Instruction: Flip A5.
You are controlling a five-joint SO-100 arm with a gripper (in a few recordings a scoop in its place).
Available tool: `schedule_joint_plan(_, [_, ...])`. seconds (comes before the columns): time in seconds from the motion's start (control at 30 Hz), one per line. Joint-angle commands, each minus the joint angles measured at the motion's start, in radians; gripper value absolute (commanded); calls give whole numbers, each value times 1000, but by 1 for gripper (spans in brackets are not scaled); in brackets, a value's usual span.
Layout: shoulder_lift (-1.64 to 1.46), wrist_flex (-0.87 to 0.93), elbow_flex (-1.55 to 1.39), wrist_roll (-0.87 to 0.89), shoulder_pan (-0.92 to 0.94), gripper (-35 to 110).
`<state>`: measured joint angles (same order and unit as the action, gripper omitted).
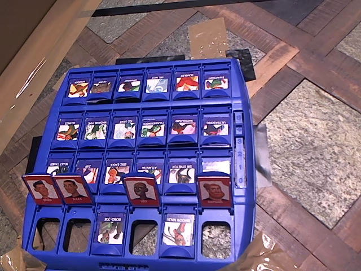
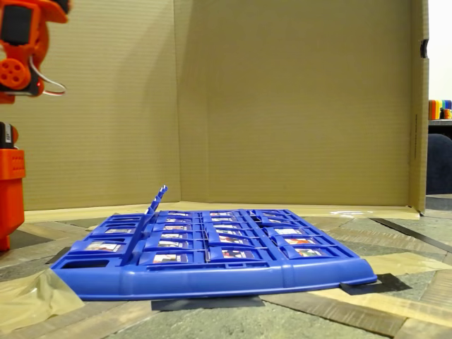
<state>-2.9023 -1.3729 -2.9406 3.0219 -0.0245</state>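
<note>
Tiles stand up in the near row of the blue game board (image 1: 242,169) — four red ones. A5 (image 1: 215,191), the moustached man, is second from left, upright, in the overhead view. Orange arm (image 2: 18,63) sits far left in the fixed view — its gripper's grasp I cannot tell.

You get soft, even, warm light in both views: glare on the clear tape (image 1: 207,35) at top centre of the overhead view leaves the flat tile faces readable, the game board (image 2: 212,272) casts a thin dark shadow underneath, and background at the fixed view's right edge is blurred.
</note>
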Motion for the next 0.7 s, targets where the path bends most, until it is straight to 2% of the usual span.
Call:
schedule_joint_plan(0.0, [95,63,69,5,41,0])
schedule_joint_plan(0.67, [634,657,423,-12,311,0])
